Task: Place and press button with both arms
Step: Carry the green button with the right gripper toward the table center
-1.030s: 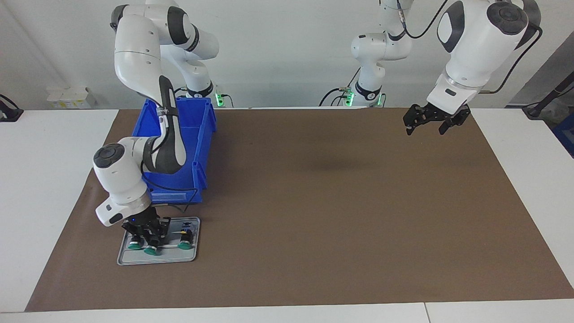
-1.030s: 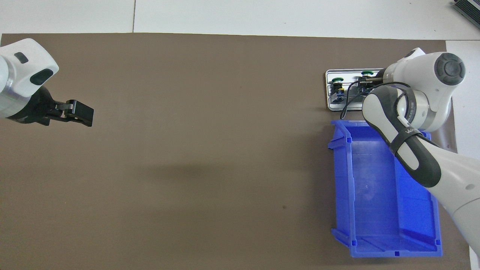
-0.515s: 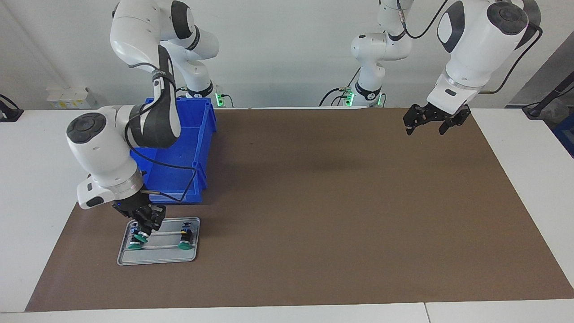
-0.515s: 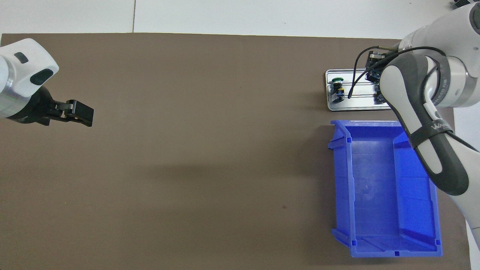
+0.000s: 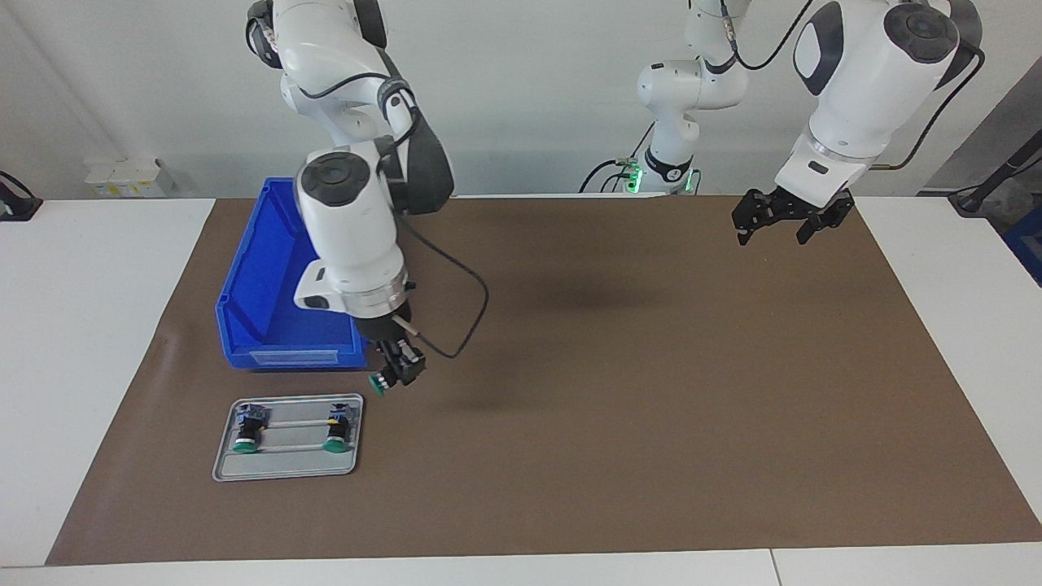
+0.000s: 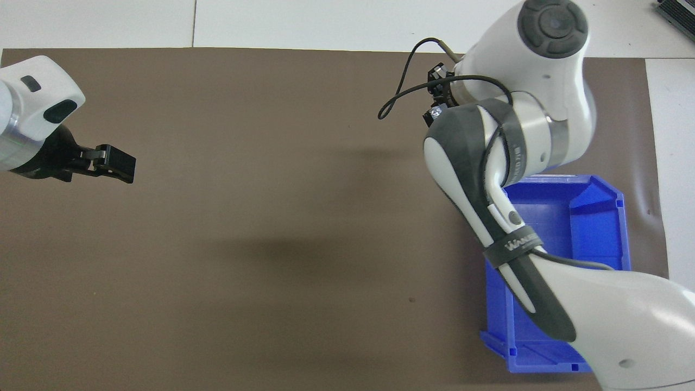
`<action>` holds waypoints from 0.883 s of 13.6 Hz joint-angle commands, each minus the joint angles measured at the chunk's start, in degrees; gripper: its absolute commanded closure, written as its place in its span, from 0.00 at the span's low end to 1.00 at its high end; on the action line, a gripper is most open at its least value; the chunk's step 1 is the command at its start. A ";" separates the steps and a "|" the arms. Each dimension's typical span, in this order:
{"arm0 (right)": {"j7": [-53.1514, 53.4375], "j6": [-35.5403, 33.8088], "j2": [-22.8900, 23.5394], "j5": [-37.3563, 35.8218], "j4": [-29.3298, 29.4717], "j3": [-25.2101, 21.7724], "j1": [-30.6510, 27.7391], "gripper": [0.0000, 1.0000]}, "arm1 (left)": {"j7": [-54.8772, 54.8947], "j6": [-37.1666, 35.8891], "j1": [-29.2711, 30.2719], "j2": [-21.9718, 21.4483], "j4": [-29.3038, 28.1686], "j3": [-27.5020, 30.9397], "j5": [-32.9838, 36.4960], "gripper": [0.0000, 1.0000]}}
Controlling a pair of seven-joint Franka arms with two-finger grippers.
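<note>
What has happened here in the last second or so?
The right pincer lifted one green button off the grey tray and carried it up over the brown mat, beside the blue bin. Two buttons remain on the tray; the left pincer stayed open, waiting.

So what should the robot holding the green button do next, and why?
Probably carry it on toward the middle of the brown mat and lower it there. The right gripper is shut on the button and holds it up in the air beside the blue bin. The left gripper waits open, ready to press.
</note>
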 commanded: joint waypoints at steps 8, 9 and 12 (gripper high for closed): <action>43.52 2.77 9.60 -6.29 3.69 -0.13 20.40 1.00 | -0.12 0.67 0.22 -1.74 -2.19 -0.39 0.95 0.00; 45.20 3.48 10.75 -6.38 4.23 -0.04 21.20 1.00 | -0.20 1.01 -0.48 -1.66 -2.02 -0.39 0.95 0.00; 47.49 8.56 12.43 -6.56 3.53 0.22 24.45 1.00 | 0.32 1.37 -0.57 -2.01 -2.81 -0.65 0.95 0.00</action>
